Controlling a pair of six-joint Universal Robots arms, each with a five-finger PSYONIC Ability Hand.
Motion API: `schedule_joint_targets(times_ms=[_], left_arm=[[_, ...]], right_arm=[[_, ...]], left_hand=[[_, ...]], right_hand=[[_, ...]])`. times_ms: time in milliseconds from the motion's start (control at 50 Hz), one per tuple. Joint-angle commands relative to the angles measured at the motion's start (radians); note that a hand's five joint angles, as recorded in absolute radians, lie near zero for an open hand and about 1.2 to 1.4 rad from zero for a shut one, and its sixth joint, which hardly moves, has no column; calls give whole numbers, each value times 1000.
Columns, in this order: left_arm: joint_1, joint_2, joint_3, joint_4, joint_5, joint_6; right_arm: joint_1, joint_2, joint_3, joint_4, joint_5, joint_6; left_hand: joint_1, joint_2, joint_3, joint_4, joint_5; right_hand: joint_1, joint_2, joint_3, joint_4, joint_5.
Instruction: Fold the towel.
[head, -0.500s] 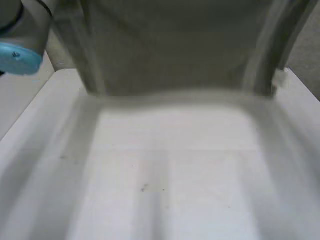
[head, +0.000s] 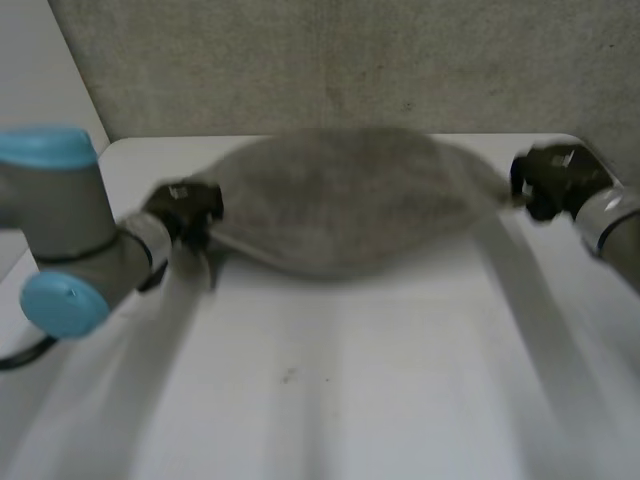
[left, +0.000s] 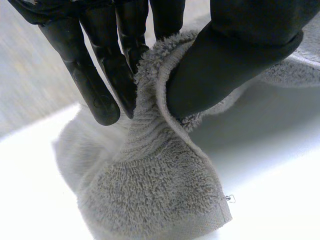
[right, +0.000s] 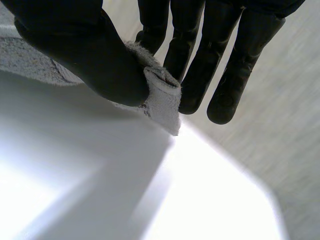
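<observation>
Grey terry towel (head: 345, 215) hangs stretched over white counter (head: 350, 380) btwn left robot hand (head: 185, 212) & right robot hand (head: 545, 180), each pinching one end, thumb against fingers.

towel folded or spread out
Stretched out: left hand and right hand each pinch an end of the towel; whether doubled, cannot tell.

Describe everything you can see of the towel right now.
The towel is grey terry cloth with a stitched hem, bunched and stretched sideways between both hands over the far part of the white table, its middle sagging. The left hand pinches one end between thumb and fingers; the right hand pinches the other end the same way.
</observation>
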Motion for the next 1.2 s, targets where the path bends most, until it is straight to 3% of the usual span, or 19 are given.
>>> schedule_joint_targets(times_ms=[20, 100, 120, 140, 180, 240, 360, 500, 620, 780, 860, 880, 900, 920, 1100, 1200], left_arm=[[15, -53, -154, 110, 8, 32], [23, -33, -202, 153, 8, 34], [24, -19, -225, 170, 8, 34], [24, -19, -225, 171, 8, 34], [24, -1, -260, 195, 8, 34], [24, 4, -286, 220, 3, 35], [27, 33, -320, 255, -43, 35], [30, 110, -396, 350, -170, 35], [47, 122, -429, 364, -179, 38], [96, 171, -492, 359, -182, 129], [110, 205, -539, 352, -178, 207], [109, 214, -553, 347, -179, 233], [109, 214, -553, 347, -179, 233], [108, 223, -570, 345, -179, 256], [107, 265, -636, 329, -175, 299], [136, 381, -702, 228, -167, 300]], right_arm=[[-20, 101, 68, 41, 6, -52], [-49, 71, 108, 44, -4, -75], [-50, 71, 108, 44, -4, -75], [-59, 54, 120, 44, -6, -74], [-66, 41, 133, 44, -8, -74], [-77, 28, 154, 38, -14, -71], [-109, 6, 179, 37, -20, -72], [-117, -11, 185, 37, -20, -71], [-119, -17, 186, 37, -15, -69], [-117, -18, 189, 38, -9, -74], [-112, -21, 197, 43, -14, -74], [-109, -26, 200, 46, -12, -75], [-109, -26, 200, 46, -12, -75], [-108, -28, 205, 50, -12, -78], [-115, -64, 241, 184, -20, -221], [-169, -104, 263, 282, -21, -330]], left_hand=[[209, 178, 181, 179, 191], [209, 178, 181, 179, 191], [72, 42, 45, 43, 55], [71, 40, 44, 41, 53], [-329, -360, -357, -359, -347], [-481, -511, -508, -510, -498], [-484, -515, -511, -514, -501], [-475, -506, -503, -505, -493], [-475, -506, -503, -505, -493], [-487, -517, -514, -516, -504], [-367, -398, -395, -397, -385], [-35, -66, -63, -65, -53], [-32, -62, -59, -61, -49], [206, 176, 179, 177, 189], [209, 178, 181, 179, 191], [209, 178, 181, 179, 191]], right_hand=[[3, 182, 181, 179, 187], [3, 182, 181, 179, 187], [3, 182, 181, 179, 187], [3, 182, 181, 179, 187], [3, 182, 181, 179, 187], [3, 182, 181, 179, 187], [3, 182, 181, 179, 187], [3, 182, 181, 179, 187], [3, 182, 181, 179, 187], [3, 182, 181, 179, 187], [3, 182, 181, 179, 187], [3, 182, 181, 179, 187], [3, 182, 181, 179, 187], [3, 182, 181, 179, 187], [3, 182, 181, 179, 187], [3, 182, 181, 179, 187]])
